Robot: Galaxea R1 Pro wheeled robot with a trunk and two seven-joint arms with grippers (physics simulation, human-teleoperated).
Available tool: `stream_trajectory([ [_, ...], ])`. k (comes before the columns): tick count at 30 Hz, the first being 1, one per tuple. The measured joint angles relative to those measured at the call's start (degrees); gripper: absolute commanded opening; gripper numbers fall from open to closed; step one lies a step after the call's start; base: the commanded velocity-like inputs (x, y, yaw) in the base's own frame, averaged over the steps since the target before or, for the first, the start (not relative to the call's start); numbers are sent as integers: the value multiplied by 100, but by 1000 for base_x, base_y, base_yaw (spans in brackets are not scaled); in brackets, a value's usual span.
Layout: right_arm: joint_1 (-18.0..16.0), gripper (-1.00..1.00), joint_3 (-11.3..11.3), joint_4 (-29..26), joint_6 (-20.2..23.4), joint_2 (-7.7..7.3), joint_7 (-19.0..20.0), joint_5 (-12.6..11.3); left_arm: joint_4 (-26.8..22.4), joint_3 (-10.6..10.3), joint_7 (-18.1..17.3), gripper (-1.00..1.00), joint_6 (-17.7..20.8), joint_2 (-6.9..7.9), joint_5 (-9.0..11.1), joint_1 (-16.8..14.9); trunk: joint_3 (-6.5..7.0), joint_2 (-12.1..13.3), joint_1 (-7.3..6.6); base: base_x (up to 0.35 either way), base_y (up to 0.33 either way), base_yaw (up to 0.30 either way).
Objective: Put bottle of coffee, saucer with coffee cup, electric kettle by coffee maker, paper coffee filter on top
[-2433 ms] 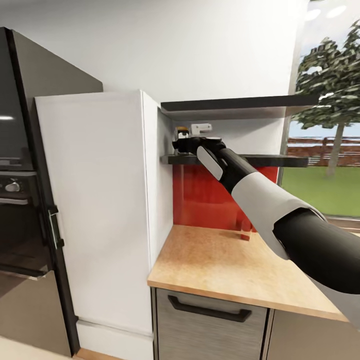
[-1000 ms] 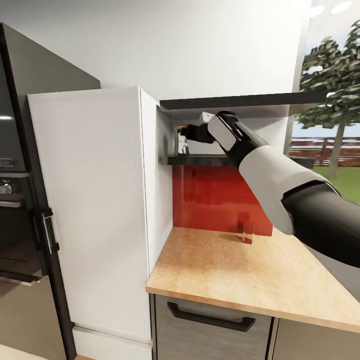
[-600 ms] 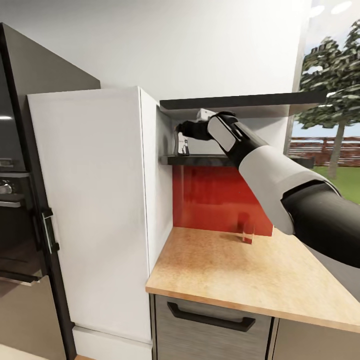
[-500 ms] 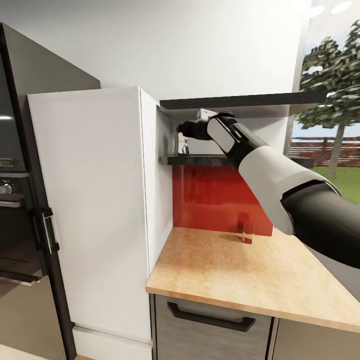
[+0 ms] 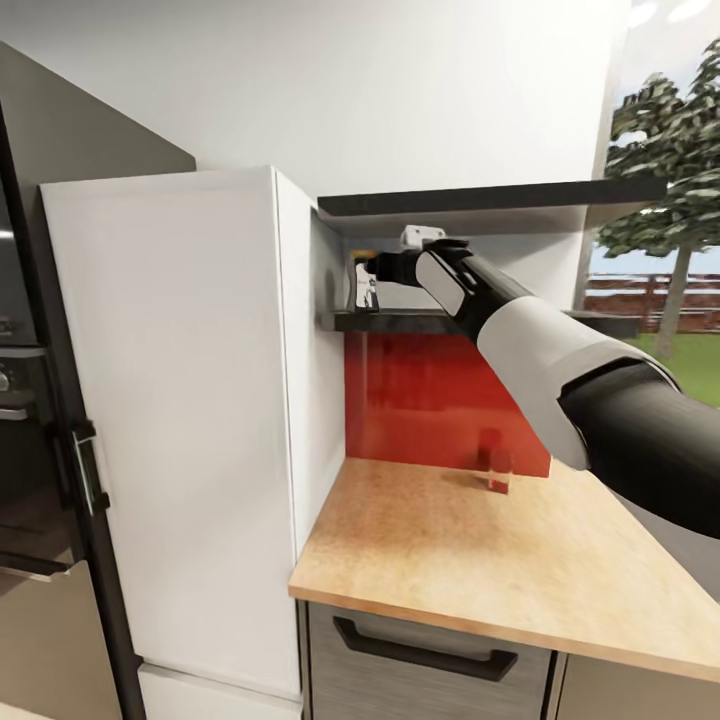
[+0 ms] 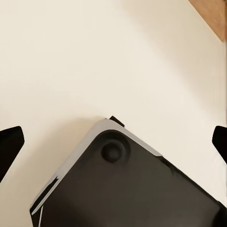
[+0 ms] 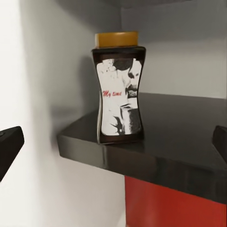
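The bottle of coffee [image 7: 118, 90], dark with a yellow lid and a pictured label, stands upright at the corner end of the black shelf [image 7: 179, 127], close to the side wall. My right gripper [image 7: 113, 143] is open in front of the bottle, apart from it, with one dark fingertip at each edge of the wrist view. In the head view the right arm reaches up to the shelf [image 5: 470, 322], and the right gripper [image 5: 380, 267] hangs just beside the bottle [image 5: 364, 287]. My left gripper [image 6: 113, 144] is open over a cream floor with nothing between its fingers.
A second black shelf [image 5: 490, 197] runs close above the arm. Below lie a wooden countertop [image 5: 470, 550] with a small red-bottomed glass [image 5: 497, 470] and a red backsplash [image 5: 430, 400]. A tall white cabinet [image 5: 180, 420] stands at the left, with an oven [image 5: 30, 450] beyond it.
The camera has shifted, moving the whole picture. My right arm rose from the shelf's front edge to the bottle's height and now sits slightly lower than half a second ago, still open.
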Motion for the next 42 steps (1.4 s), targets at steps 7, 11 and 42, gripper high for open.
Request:
stream_trajectory([
  [7, 0, 100, -12, 98, -15, 0, 6, 90, 0, 3, 0, 100, -4, 0, 8, 0, 0, 0, 2, 58, 0, 0],
  [11, 0, 100, -13, 113, -14, 0, 64, 113, 0, 3, 0, 100, -8, 0, 9, 0, 0, 0, 3, 6, 0, 0],
  [42, 1, 100, -9, 115, -13, 0, 342, 92, 70, 8, 0, 100, -18, 18, 11, 0, 0, 0, 0, 83, 48, 0],
])
